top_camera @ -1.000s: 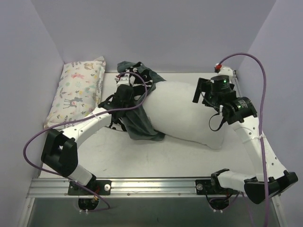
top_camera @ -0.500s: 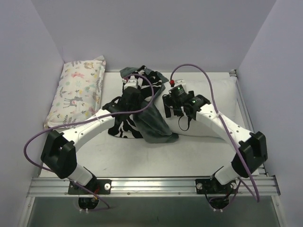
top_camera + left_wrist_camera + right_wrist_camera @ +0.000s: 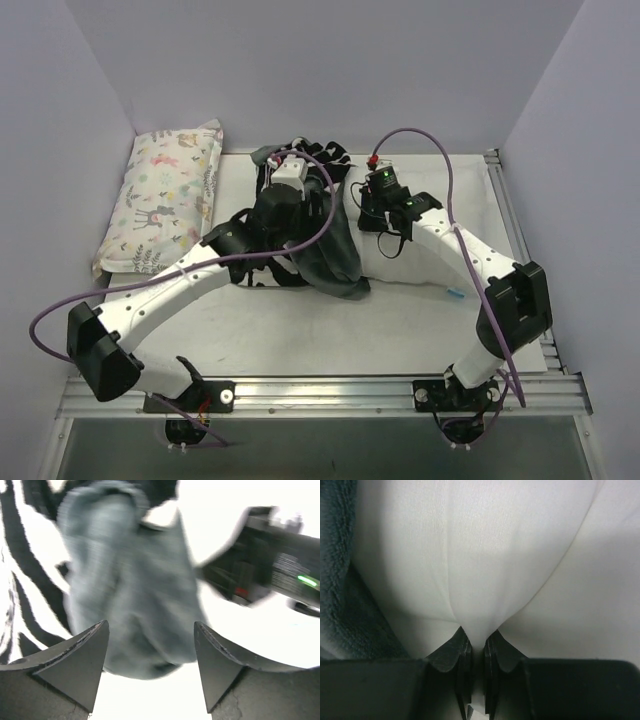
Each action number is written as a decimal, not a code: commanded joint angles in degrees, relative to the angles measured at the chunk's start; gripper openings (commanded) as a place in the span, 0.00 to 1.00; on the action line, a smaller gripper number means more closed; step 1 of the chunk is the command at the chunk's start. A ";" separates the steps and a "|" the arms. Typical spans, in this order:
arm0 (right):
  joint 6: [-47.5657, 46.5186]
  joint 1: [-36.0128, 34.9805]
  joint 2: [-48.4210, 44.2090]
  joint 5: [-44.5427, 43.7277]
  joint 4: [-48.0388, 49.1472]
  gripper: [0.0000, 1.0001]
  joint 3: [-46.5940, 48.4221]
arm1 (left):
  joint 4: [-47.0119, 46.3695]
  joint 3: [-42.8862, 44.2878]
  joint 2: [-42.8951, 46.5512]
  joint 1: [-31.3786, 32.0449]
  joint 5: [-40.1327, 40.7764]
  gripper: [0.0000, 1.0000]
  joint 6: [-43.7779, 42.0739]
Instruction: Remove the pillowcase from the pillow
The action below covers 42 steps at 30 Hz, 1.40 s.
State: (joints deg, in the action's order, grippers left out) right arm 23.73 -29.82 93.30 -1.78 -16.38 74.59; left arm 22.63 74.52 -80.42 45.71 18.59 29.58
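Observation:
The dark grey-green pillowcase [image 3: 333,258] lies bunched over the left end of the white pillow [image 3: 432,252], with its black-and-white striped inner side [image 3: 262,272] showing. My left gripper [image 3: 150,626] hovers open just above the grey plush pillowcase [image 3: 130,585], nothing between its fingers. My right gripper [image 3: 476,634] is shut on a pinched fold of the white pillow [image 3: 485,555], close beside the pillowcase's edge [image 3: 337,575]. In the top view the right gripper [image 3: 368,200] sits at the pillow's upper left, next to the left wrist [image 3: 290,172].
A small animal-print pillow [image 3: 165,195] lies along the left wall. A blue tag [image 3: 455,293] shows at the white pillow's near right corner. Both arms cross the middle of the table. Walls close in on left, back and right.
The right arm swung in from the far right to the pillow's left end and shut on its fabric. The left gripper opened and let go of the pillowcase.

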 commanded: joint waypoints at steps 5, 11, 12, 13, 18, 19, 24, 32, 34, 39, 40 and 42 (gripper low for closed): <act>7.21 0.12 -4.70 9.86 -1.81 0.00 1.44 | 0.84 -7.01 3.36 14.05 19.45 0.83 9.51; 7.22 -0.32 -10.58 9.87 -3.65 0.00 2.40 | -10.42 -13.62 -3.76 15.28 19.64 0.84 12.16; 6.86 -0.32 -11.29 9.26 -4.09 0.00 2.58 | -9.89 -13.09 -4.73 15.20 21.91 0.84 12.43; 6.34 -0.15 -12.77 9.17 -4.44 0.00 2.67 | -8.76 -12.13 -5.53 15.02 22.71 0.83 12.52; 5.02 1.35 -16.56 11.18 -5.94 0.00 2.32 | -5.68 -13.34 -6.94 10.73 26.93 0.50 16.28; 4.84 1.43 -17.44 11.19 -6.12 0.00 2.32 | -4.19 -14.83 -6.59 9.23 26.76 0.39 17.08; 3.52 3.01 -19.73 11.54 -6.64 0.00 0.39 | -1.98 -20.72 -1.33 -1.66 26.41 0.00 19.28; -1.39 -5.48 -19.12 1.83 -9.19 0.06 0.29 | -9.54 -26.01 3.09 -9.50 16.32 0.00 14.80; -3.76 -13.01 -18.50 -4.25 -9.20 0.41 -0.57 | -10.68 -25.92 2.64 -9.15 14.99 0.00 14.01; -10.62 -26.76 -18.42 -18.23 -1.03 0.84 -6.55 | -13.05 -28.02 4.57 -9.06 12.18 0.00 13.57; -11.24 -28.26 -17.72 -19.48 0.11 0.87 -7.26 | -13.14 -28.29 5.27 -9.06 11.91 0.00 13.66; -13.44 -32.13 -14.13 -22.37 1.17 0.92 -7.79 | -12.71 -28.03 5.80 -9.15 11.38 0.00 13.40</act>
State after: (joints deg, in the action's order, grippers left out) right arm 15.79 -58.87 75.85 -13.50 -19.66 67.79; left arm 12.58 46.59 -76.86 36.05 34.24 43.70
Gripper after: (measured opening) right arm 0.896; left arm 0.026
